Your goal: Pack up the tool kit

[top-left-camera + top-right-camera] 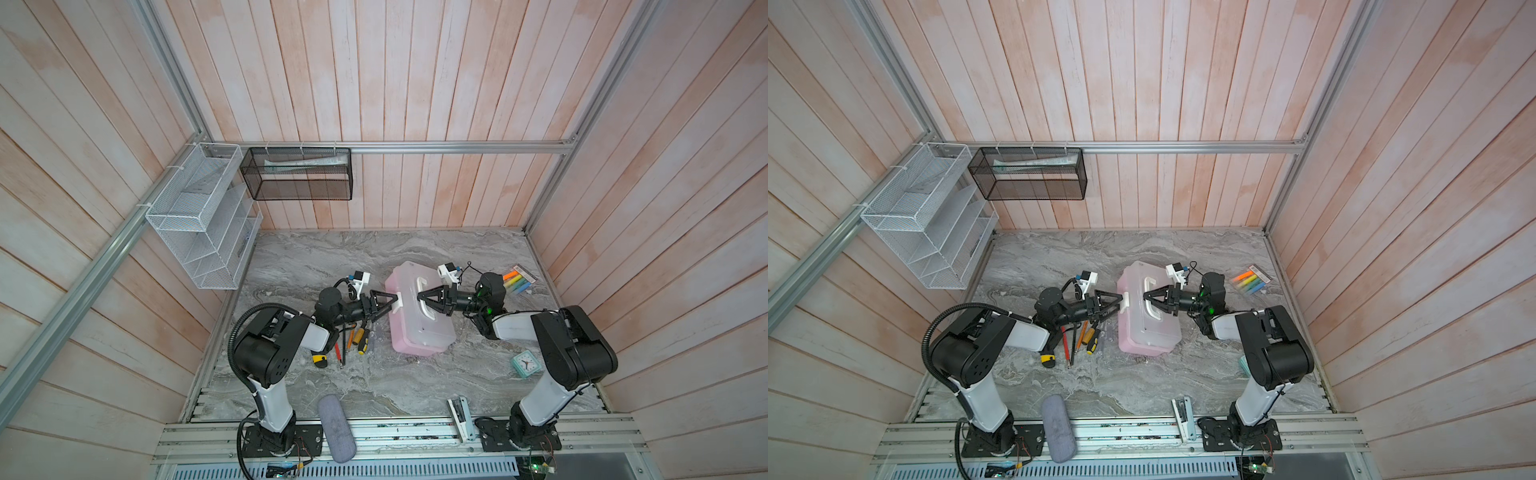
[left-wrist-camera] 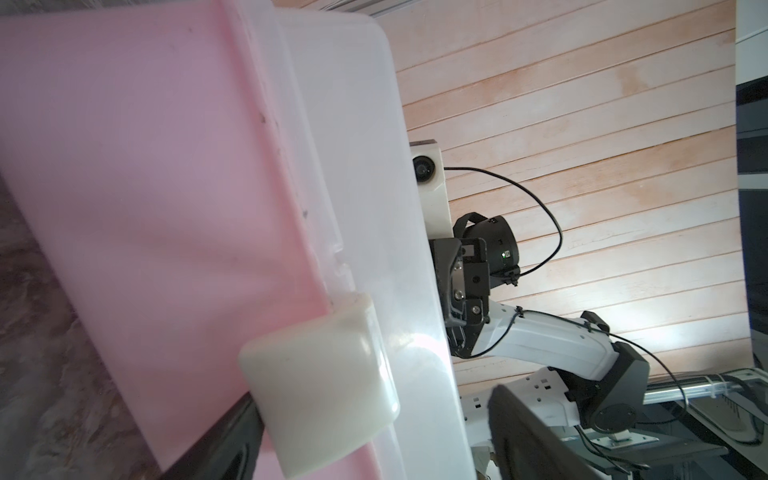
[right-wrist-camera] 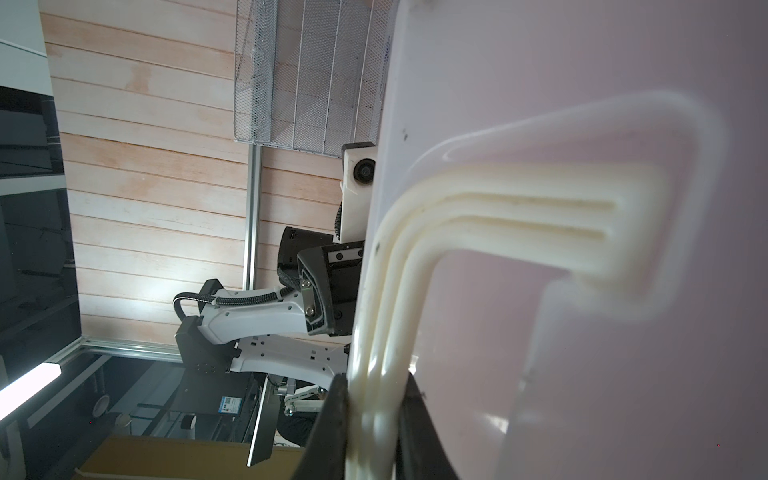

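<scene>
Tool kit box (image 1: 415, 332): right gripper (image 1: 420, 297) clamps loop handle (image 3: 498, 216), left gripper (image 1: 392, 301) gapes (nothing held) astride latch (image 2: 320, 390); hauling the handle while latched could tip it.

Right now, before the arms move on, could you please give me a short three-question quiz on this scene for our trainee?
1. True or false: the frosted lid is off the pink box.
2. Which gripper is shut on the white handle: A left, B right?
3. Fill in: the loose screwdrivers lie on the table ___ the box.
Key: 1 false, the lid sits on the box. 2 B, the right gripper; the left gripper is open around the white latch. 3 beside.
</scene>
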Robot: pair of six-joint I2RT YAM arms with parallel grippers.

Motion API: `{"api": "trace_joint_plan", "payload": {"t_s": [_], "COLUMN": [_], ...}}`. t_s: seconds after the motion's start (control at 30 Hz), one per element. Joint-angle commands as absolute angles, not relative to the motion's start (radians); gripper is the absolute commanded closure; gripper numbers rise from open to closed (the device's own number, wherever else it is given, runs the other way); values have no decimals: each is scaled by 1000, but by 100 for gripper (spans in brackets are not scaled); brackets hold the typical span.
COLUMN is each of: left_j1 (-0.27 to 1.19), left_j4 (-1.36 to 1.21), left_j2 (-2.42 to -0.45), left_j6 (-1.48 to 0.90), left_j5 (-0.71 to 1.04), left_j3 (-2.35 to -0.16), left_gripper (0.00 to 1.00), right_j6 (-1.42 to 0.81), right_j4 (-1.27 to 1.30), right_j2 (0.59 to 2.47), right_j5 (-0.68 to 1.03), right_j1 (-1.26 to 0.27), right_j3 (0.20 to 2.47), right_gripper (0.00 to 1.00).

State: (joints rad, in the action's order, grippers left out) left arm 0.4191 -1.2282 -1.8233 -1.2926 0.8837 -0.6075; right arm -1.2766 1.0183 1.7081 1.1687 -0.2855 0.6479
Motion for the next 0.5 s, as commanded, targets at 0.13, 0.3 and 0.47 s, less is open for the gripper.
{"api": "trace_joint_plan", "payload": {"t_s": [0.13,0.3,0.47], "left_j1": [411,399,401], "left_j4": [-1547,-1002,-322], "left_j2": [-1779,-1629,-1433], "left_j6": [-1455,-1115,-730], "left_j5": [964,858,509], "left_j3": [-630,-619,-709], "left_gripper": [14,15,13], "right_j6": [-1042,-917,-700], "right_j4": [739,528,165], "right_j2": [1751,1691,1583], "right_j5": [1047,954,762], "right_j1": [-298,-297,-314], "right_j3": [636,681,806], "right_gripper": [100,100,100]}}
